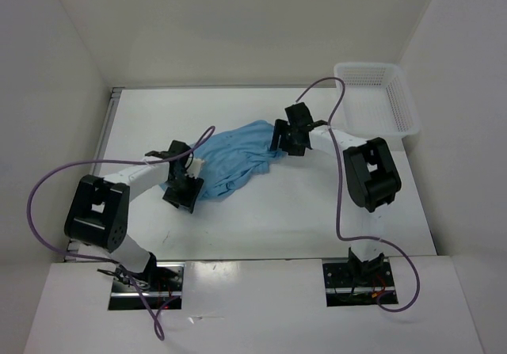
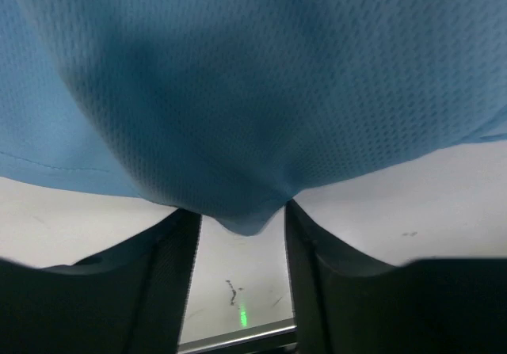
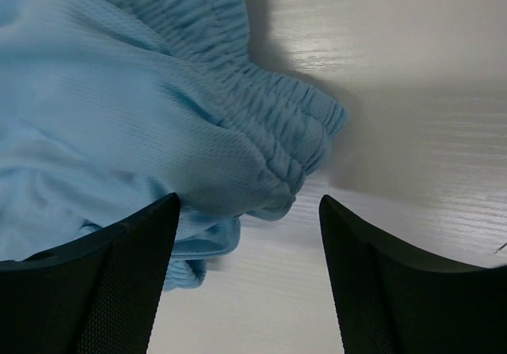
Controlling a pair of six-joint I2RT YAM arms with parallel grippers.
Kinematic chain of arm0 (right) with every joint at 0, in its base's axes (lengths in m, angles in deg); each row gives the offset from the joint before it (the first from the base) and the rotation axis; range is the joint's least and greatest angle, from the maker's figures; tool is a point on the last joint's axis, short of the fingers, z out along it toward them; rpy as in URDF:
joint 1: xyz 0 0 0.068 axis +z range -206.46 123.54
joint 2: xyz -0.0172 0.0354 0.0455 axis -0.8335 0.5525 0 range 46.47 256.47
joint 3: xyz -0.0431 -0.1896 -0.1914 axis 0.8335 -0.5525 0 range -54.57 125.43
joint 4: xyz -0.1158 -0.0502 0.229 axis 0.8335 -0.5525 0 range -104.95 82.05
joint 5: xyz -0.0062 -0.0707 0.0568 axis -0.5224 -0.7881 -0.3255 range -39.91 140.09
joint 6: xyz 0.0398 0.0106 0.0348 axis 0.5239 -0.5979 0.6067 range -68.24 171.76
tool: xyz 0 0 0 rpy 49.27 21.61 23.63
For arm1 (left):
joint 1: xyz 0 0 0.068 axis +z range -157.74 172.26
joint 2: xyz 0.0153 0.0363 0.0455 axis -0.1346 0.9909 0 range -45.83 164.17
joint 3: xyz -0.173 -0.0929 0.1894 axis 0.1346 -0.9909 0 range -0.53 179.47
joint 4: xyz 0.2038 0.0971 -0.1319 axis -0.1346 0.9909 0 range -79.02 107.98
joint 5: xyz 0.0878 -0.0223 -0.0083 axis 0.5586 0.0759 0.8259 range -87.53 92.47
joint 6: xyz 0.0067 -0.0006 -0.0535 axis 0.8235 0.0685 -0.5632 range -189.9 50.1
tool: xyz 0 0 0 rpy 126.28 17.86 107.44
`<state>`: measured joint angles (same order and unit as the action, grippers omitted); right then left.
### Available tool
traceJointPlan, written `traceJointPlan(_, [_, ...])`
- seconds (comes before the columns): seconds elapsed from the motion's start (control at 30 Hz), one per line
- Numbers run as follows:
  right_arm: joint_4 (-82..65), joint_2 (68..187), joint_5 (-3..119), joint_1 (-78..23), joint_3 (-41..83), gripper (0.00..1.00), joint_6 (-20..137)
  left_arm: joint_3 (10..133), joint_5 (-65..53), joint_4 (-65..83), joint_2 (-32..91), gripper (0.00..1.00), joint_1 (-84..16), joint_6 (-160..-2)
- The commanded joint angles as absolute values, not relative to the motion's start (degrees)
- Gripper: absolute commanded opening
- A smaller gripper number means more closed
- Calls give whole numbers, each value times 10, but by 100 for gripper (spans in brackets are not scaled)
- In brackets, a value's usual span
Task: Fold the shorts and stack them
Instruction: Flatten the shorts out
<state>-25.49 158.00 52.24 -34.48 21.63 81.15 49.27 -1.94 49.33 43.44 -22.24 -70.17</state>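
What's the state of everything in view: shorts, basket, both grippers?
shorts: unfolded, crumpled on the table between the two grippers.
basket: upright at the far right corner, looks empty.
left gripper: jaws apart, a fold of the shorts between them; grip unclear.
right gripper: open, straddling the shorts' edge, not clamped.

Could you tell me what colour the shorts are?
Light blue; the shorts show best in the right wrist view.
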Motion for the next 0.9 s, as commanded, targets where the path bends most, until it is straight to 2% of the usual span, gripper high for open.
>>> traceJointPlan(0.0, [-235,1592,511,-346,236,74,821,507,-16,456,457,50,-229,-699])
traceJointPlan(0.03, [-228,1598,511,-346,236,74,821,512,-16,450,462,43,-229,-699])
traceJointPlan(0.07, [-222,1605,511,-346,236,70,826,518,-10,450,469,33,-229,-699])
traceJointPlan(0.1, [-222,1606,511,-346,236,68,826,529,-10,450,469,14,-235,-699])
traceJointPlan(0.17, [-208,1619,511,-346,244,62,831,540,4,450,469,0,-235,-699])
traceJointPlan(0.27, [-208,1619,497,-346,264,56,831,552,10,455,448,0,-235,-699])
traceJointPlan(0.33, [-211,1619,469,-346,276,56,825,552,33,455,424,0,-235,-699])
traceJointPlan(0.37, [-217,1614,462,-346,276,58,819,562,40,462,415,0,-235,-699])
traceJointPlan(0.4, [-224,1608,462,-346,276,68,819,568,57,462,397,0,-235,-699])
traceJointPlan(0.43, [-225,1608,444,-346,276,70,814,574,68,468,387,0,-235,-699])
traceJointPlan(0.5, [-225,1603,444,-346,276,75,814,586,75,468,358,0,-235,-699])
traceJointPlan(0.6, [-225,1621,457,-346,283,75,814,600,91,482,340,0,-235,-699])
traceJointPlan(0.67, [-225,1627,457,-346,291,62,820,608,98,487,340,0,-235,-699])
traceJointPlan(0.7, [-225,1635,457,-346,298,52,820,614,98,487,335,0,-235,-699])
traceJointPlan(0.73, [-225,1635,452,-346,303,27,825,614,98,487,334,0,-229,-699])
traceJointPlan(0.8, [-225,1623,433,-346,309,0,825,629,115,492,318,0,-229,-699])
traceJointPlan(0.87, [-225,1593,408,-346,302,0,825,657,137,492,297,0,-223,-699])
